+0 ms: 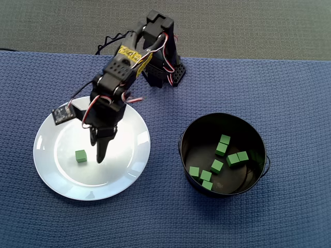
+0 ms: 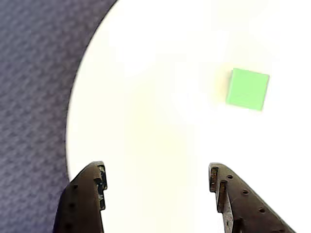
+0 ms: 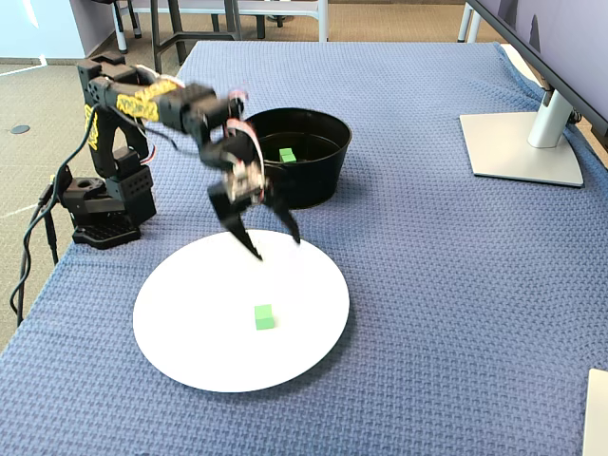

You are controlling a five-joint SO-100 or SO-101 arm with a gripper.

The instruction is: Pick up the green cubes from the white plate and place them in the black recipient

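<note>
- One green cube (image 1: pixel 80 155) lies on the white plate (image 1: pixel 62 181), toward its left edge in the overhead view.
- Eight more green cubes (image 1: pixel 217 166) sit inside the black pot (image 1: pixel 189 135).
- The gripper (image 3: pixel 275 245) hangs above the plate, jaws apart and empty, beside the cube.
- Plate and pot rest apart on the blue cloth (image 1: pixel 289 93).

I see a glossy white plate (image 1: pixel 129 170) on a rough, woven blue cloth (image 1: pixel 289 103); the one green cube (image 1: pixel 80 156) on it looks matt, the black recipient (image 1: pixel 189 135) shines inside, and my gripper (image 3: pixel 275 247) is matt black plastic
</note>
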